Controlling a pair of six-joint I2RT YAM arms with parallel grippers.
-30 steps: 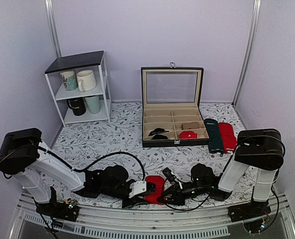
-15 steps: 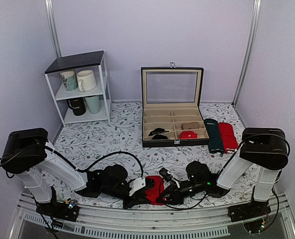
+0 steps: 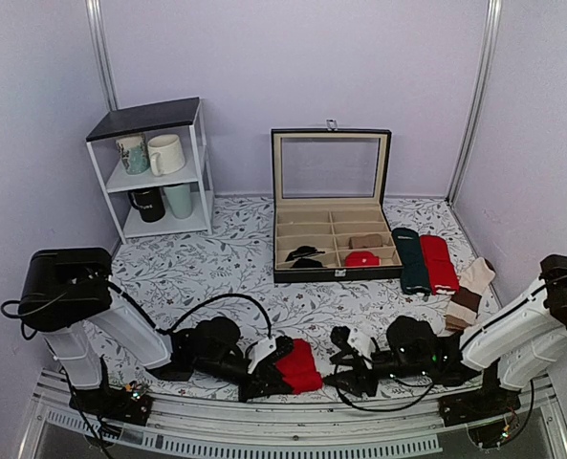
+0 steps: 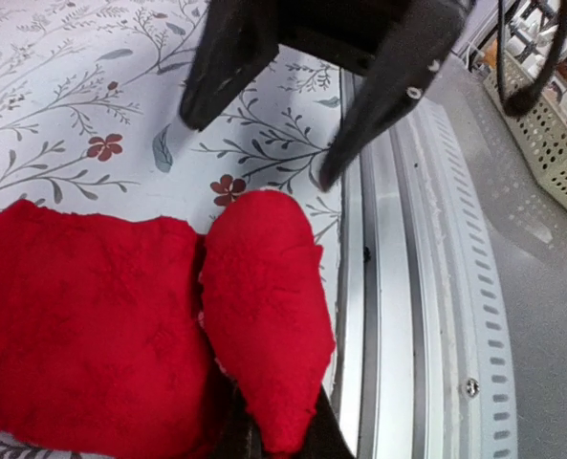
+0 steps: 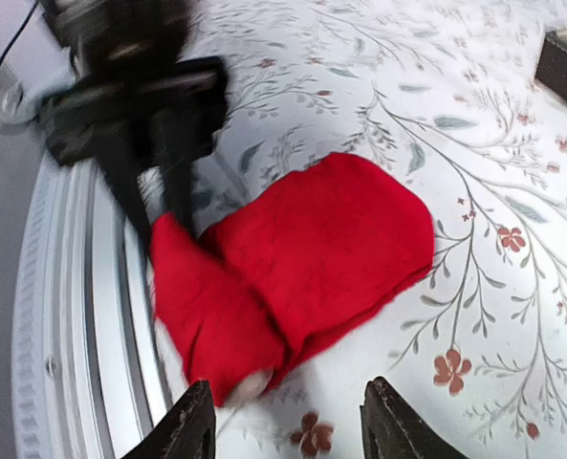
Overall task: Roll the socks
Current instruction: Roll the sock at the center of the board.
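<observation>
At the near edge of the table (image 3: pixel 216 277), the socks (image 3: pixel 297 363) lie part-folded: your left gripper (image 4: pixel 278 445) pinches the turned-over flap, likely so the roll cannot spring open, while your right gripper (image 5: pixel 293 426) stands spread just right of them, empty

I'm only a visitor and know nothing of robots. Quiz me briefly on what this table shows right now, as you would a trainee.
1. True or false: the right gripper stands open.
2. What lies right beside the open box? A) a dark green sock B) a mug C) a spoon
3. Fill in: the left gripper is shut on the ____.
Key: 1 true; 2 A; 3 red socks.
</observation>
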